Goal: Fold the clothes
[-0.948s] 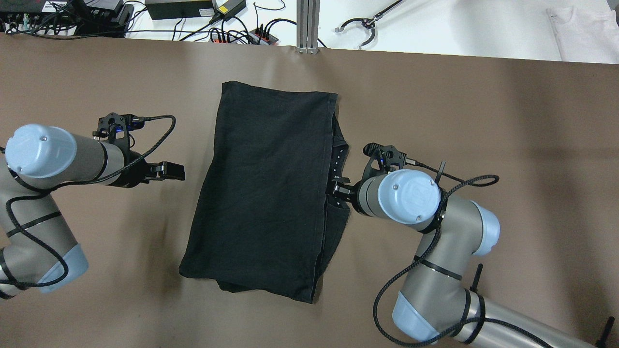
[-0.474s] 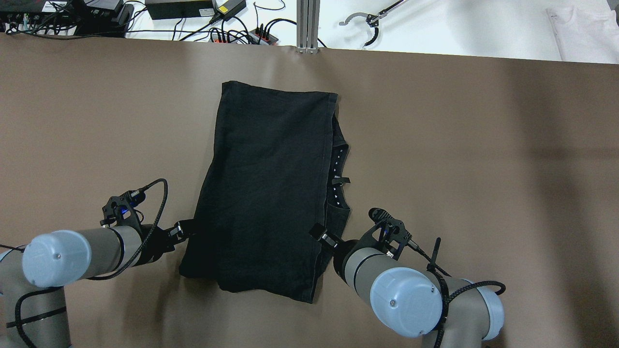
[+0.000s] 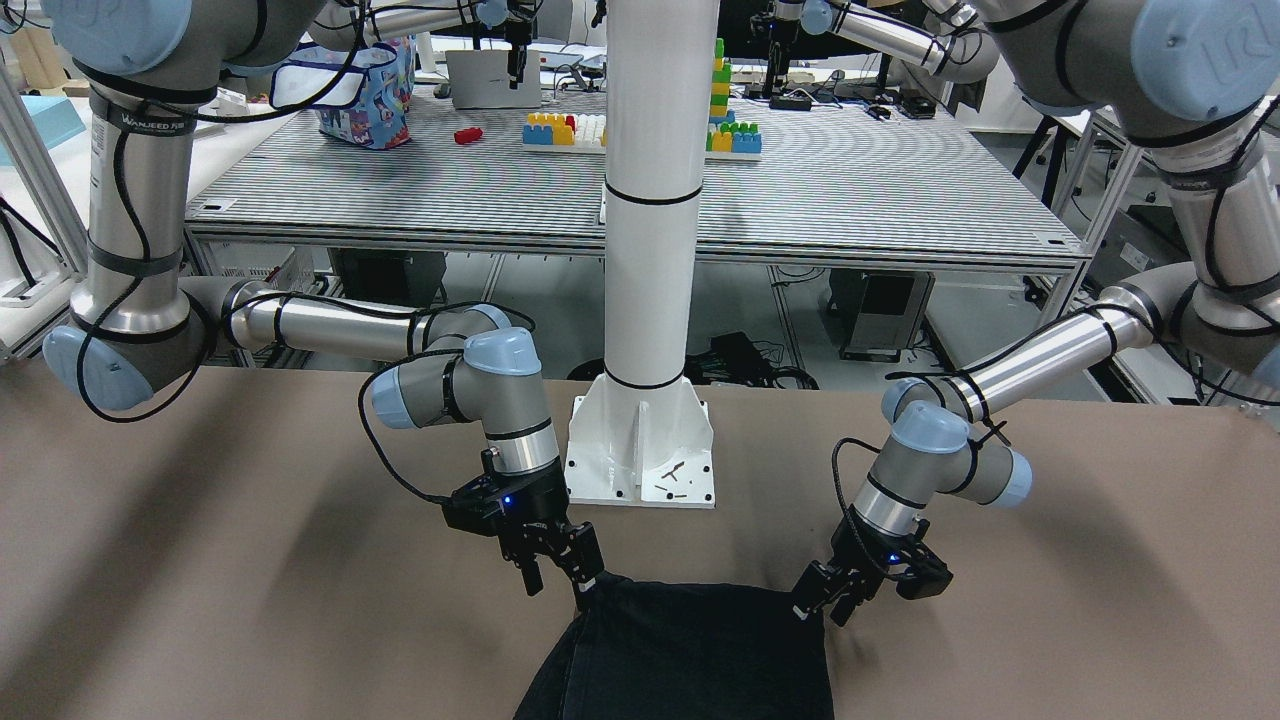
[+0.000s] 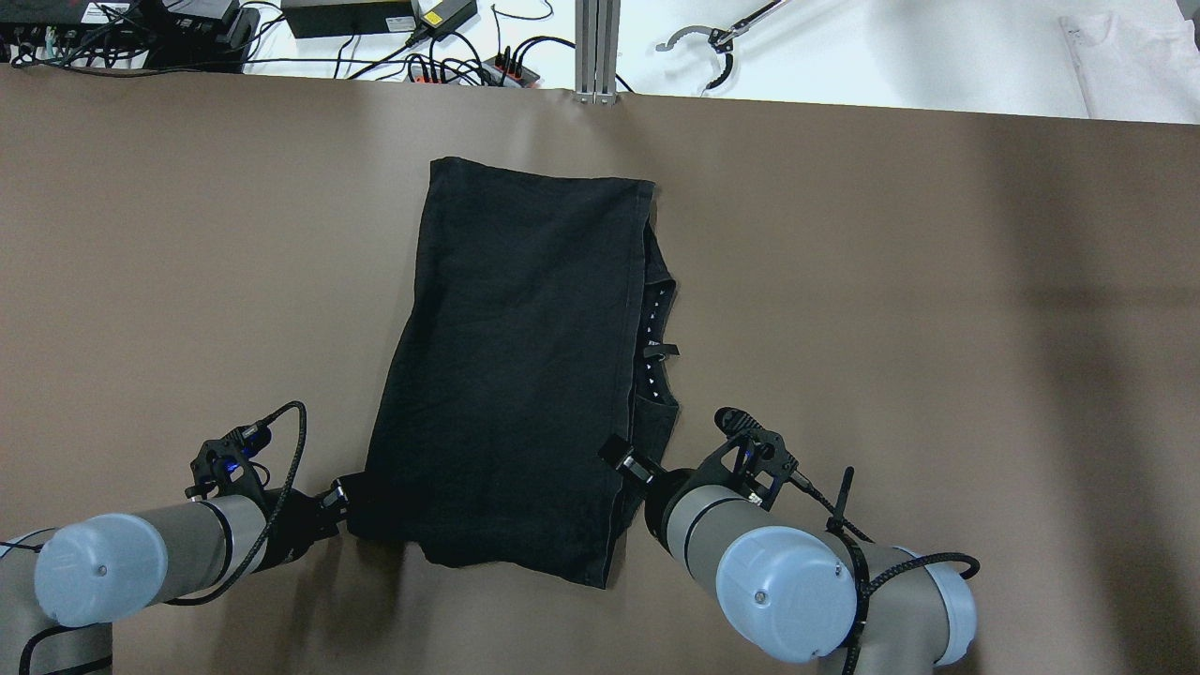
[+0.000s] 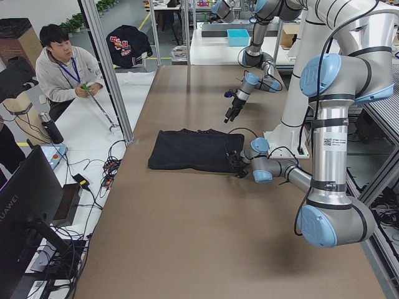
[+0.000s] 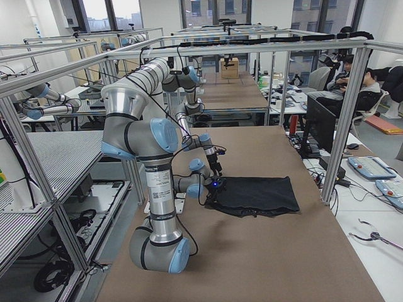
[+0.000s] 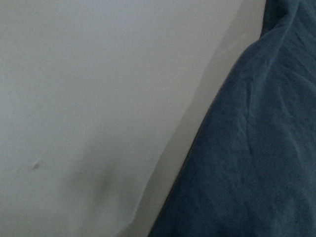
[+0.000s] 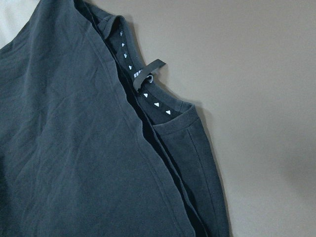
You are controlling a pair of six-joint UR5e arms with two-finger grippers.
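Overhead exterior, both grippers (image 4: 342, 500) (image 4: 621, 457) flanking cloth (image 4: 525, 356)

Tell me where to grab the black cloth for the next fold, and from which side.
Grip the black cloth at its two robot-side corners, one arm each, jaws coming in low from the outer sides. It lies flat and layered on the table, long axis running away from the robot, so those corners probably lift cleanly for folding over.
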